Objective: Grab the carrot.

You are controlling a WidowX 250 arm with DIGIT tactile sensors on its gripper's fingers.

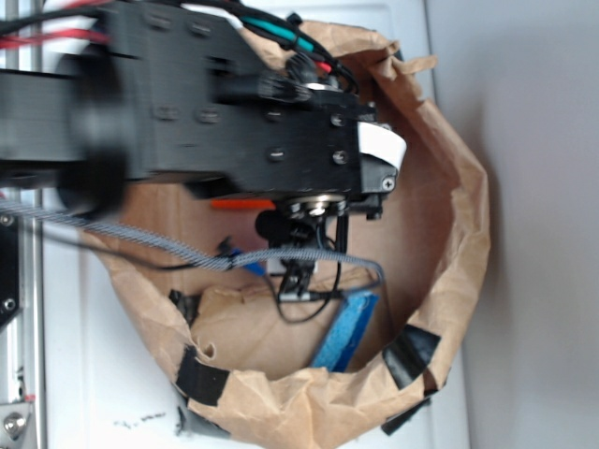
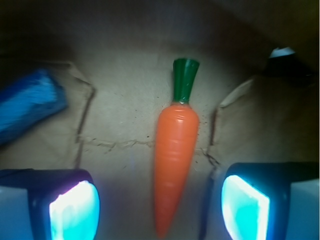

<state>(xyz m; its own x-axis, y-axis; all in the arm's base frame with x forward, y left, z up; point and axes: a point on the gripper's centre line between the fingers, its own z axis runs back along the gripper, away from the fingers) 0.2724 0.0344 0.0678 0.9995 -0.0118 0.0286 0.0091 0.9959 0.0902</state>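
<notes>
My tool (image 2: 160, 205) is spread wide and grasping nothing, its two fingers (image 2: 75, 207) either side of the carrot (image 2: 175, 160), which lies on the brown paper floor of the bag (image 1: 463, 234), stem pointing far. I judge this the approach step; next I should descend squarely and clench on the carrot's body, clear of the blue sponge (image 2: 27, 102) at far left.

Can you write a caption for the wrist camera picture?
Open gripper hovers over the orange carrot on brown paper, blue sponge off to the side.
</notes>
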